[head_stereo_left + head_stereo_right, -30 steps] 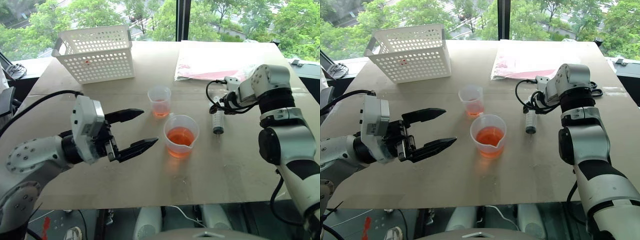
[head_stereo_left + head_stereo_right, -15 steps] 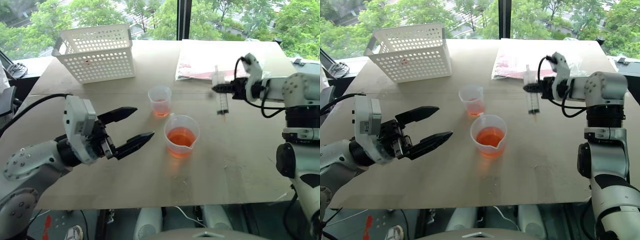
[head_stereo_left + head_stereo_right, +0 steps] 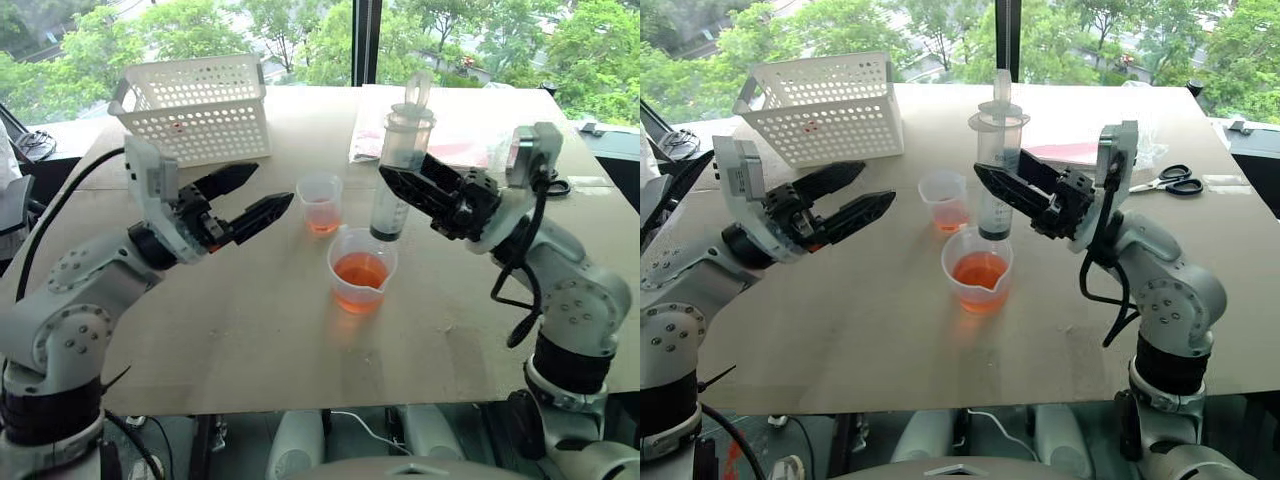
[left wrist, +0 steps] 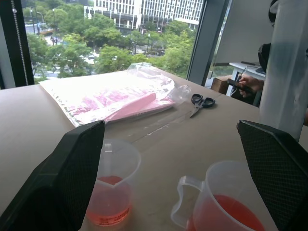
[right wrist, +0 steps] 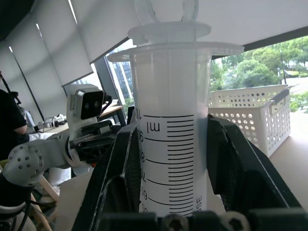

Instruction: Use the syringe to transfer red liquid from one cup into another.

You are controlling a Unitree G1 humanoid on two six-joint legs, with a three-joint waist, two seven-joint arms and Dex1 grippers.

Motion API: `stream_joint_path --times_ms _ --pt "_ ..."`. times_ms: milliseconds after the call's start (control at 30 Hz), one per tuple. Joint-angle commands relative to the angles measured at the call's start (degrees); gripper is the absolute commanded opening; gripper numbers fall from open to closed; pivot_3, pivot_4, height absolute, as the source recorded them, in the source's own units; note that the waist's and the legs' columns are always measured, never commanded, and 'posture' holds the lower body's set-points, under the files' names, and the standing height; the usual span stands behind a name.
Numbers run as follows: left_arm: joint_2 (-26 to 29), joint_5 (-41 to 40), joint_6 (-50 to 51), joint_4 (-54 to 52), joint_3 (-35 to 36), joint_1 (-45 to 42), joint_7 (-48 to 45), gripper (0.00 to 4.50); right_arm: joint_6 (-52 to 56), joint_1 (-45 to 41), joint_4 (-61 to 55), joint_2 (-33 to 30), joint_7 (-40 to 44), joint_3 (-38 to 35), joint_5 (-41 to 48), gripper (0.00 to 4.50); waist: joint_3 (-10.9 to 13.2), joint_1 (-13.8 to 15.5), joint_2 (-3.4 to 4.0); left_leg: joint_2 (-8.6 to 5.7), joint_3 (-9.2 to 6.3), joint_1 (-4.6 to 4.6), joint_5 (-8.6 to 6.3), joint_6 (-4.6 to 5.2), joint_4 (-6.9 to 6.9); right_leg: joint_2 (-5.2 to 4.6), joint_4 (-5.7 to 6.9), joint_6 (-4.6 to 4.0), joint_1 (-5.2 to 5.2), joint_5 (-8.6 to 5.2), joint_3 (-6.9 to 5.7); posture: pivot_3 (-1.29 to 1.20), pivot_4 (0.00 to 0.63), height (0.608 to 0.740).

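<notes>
The syringe (image 3: 398,165) stands upright at upper centre of the frame, plunger on top, its black tip just above the rim of the spouted beaker (image 3: 362,270) that holds red liquid (image 3: 360,273). The right hand (image 3: 400,187) is clamped on its barrel. The smaller cup (image 3: 320,202), with a little red liquid, sits just behind the beaker on the surface (image 3: 300,350). At left, the left hand (image 3: 262,195) hangs above the surface with fingers spread apart. A white basket (image 3: 193,105) stands upper left.
</notes>
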Motion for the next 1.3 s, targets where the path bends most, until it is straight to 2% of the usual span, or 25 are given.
stream_joint_path --times_ms 33,200,333,400,500,733,1033,1300 --pt "0.2 2.1 -1.4 0.8 -1.8 -2.8 -2.6 4.50 -13.9 3.0 3.3 -0.1 5.5 7.2 -8.1 1.46 0.0 0.0 0.00 -0.01 0.01 -0.01 0.00 0.00 -0.04 0.00 0.00 0.07 -0.01 0.04 0.01 0.00 0.150 0.740" --pt "0.6 5.4 -1.4 2.0 -3.7 -6.2 -4.1 4.50 -21.7 5.9 8.3 0.1 8.1 10.8 -11.2 1.46 0.0 0.1 0.00 -0.02 0.01 -0.10 0.00 -0.02 -0.07 -0.02 -0.05 0.15 -0.06 0.08 0.00 0.00 0.150 0.740" --pt "1.3 11.0 -1.2 4.7 -9.5 -15.3 -5.1 4.50 -29.4 9.0 14.2 -1.9 12.5 13.5 -15.3 1.46 0.0 0.4 -0.06 -0.03 -0.11 -0.09 0.00 -0.02 -0.06 -0.01 -0.06 0.14 -0.01 0.06 -0.11 0.00 0.150 0.740" --pt "1.7 13.6 -0.7 5.3 -11.2 -17.6 -4.7 4.50 -30.7 9.2 15.3 -2.1 13.0 14.0 -15.5 1.46 0.0 0.3 -0.09 -0.04 -0.05 -0.01 0.00 -0.02 -0.05 -0.02 -0.05 0.05 0.05 0.01 -0.05 0.00 0.150 0.740" --pt "2.0 15.7 -2.0 6.3 -14.3 -20.3 -10.1 4.50 -31.9 9.2 16.9 -2.3 13.9 14.8 -15.8 1.46 0.0 -0.1 -0.09 -0.04 -0.03 0.05 0.00 -0.02 -0.02 -0.01 -0.04 0.02 0.09 -0.01 -0.02 0.00 0.150 0.740" --pt "1.5 16.7 -2.5 8.8 -16.6 -23.6 -17.9 4.50 -34.1 7.7 19.4 -1.7 13.3 14.8 -16.6 1.46 0.0 0.1 -0.08 0.00 -0.11 0.01 0.00 -0.02 -0.05 0.06 -0.01 0.15 0.05 0.07 -0.06 0.00 0.150 0.740" --pt "2.0 20.1 -4.6 9.3 -18.2 -23.7 -24.7 4.50 -33.5 7.2 18.5 -1.5 12.9 14.6 -15.8 1.46 0.0 0.1 -0.08 0.00 -0.08 0.01 0.00 -0.02 -0.03 0.05 0.00 0.15 0.05 0.07 -0.03 0.00 0.150 0.740" --pt "3.9 21.7 -5.2 9.7 -15.8 -19.8 -26.3 4.50 -32.5 7.0 18.1 -1.6 12.7 14.4 -14.7 1.46 0.0 0.1 -0.08 0.01 -0.09 0.00 0.00 -0.02 -0.03 0.05 0.00 0.15 0.03 0.07 -0.04 0.00 0.150 0.740"
